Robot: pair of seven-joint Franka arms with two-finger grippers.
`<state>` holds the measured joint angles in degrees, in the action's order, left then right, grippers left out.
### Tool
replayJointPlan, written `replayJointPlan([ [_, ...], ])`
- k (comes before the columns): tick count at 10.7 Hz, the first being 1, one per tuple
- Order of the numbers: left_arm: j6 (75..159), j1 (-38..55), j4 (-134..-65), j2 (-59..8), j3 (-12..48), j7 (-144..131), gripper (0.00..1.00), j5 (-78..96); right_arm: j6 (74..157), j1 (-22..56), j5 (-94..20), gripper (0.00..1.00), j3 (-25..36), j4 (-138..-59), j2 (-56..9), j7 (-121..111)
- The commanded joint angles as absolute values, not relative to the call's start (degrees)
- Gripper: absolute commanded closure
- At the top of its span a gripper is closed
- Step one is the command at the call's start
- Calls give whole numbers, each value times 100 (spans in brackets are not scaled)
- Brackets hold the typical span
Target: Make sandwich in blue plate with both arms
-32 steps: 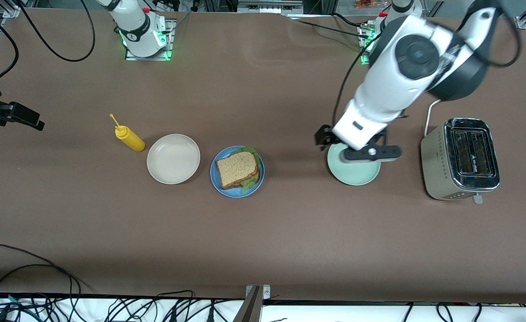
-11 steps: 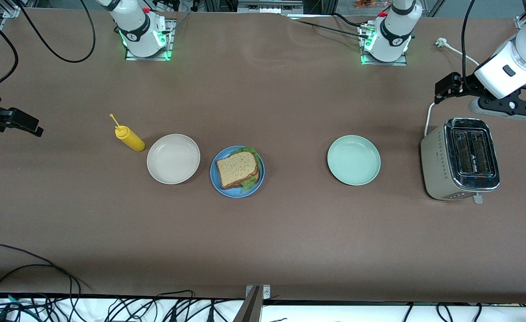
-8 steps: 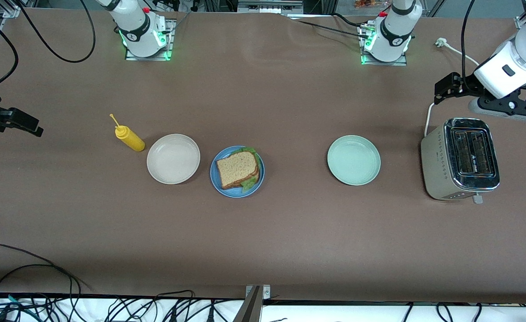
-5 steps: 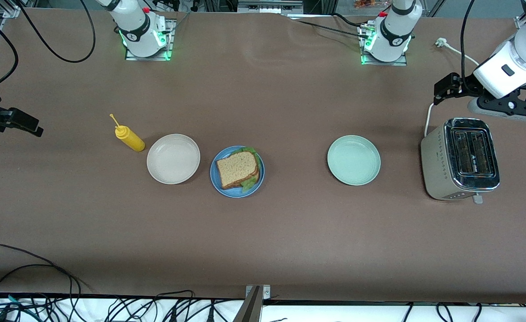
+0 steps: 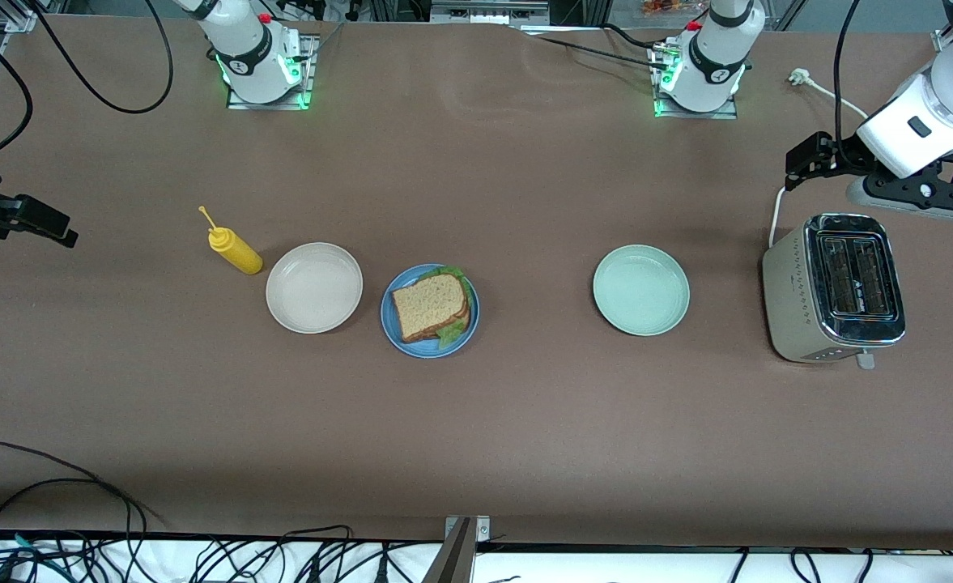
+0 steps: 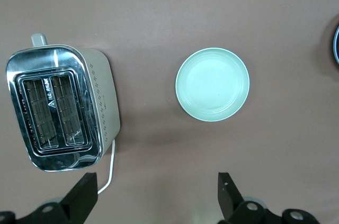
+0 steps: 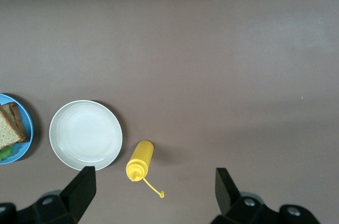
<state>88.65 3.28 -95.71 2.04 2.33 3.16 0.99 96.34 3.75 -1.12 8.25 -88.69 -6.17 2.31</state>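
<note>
your sandwich [image 5: 431,306] sits assembled on the blue plate [image 5: 399,336] mid-counter; your left hand [image 6: 156,200] hangs spread and empty near the toaster [image 5: 836,287], your right hand [image 7: 153,197] likewise over bare counter [image 5: 476,421].

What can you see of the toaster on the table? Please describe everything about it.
The toaster is a two-slot model with a shiny chrome top and matte, pale metallic sides marked with small dots. Both slots look empty, showing only dark wire grilles. A lever knob sticks out at the end nearer the front camera, and a white cord leaves the other end. It stands upright on the brown table at the left arm's end, beside the pale green plate, apart from it. Nothing else touches it.
</note>
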Motion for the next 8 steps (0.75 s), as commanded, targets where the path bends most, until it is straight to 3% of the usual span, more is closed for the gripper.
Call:
replayJointPlan([
  [1, 8938, 325, -9677, 334, 246, 439, 0, 35, 9581, 352, -132, 0, 809, -8676, -563, 246],
  [8, 8982, 325, -9659, 299, 246, 439, 0, 26, 9387, 360, -141, 0, 782, -8622, -483, 158],
])
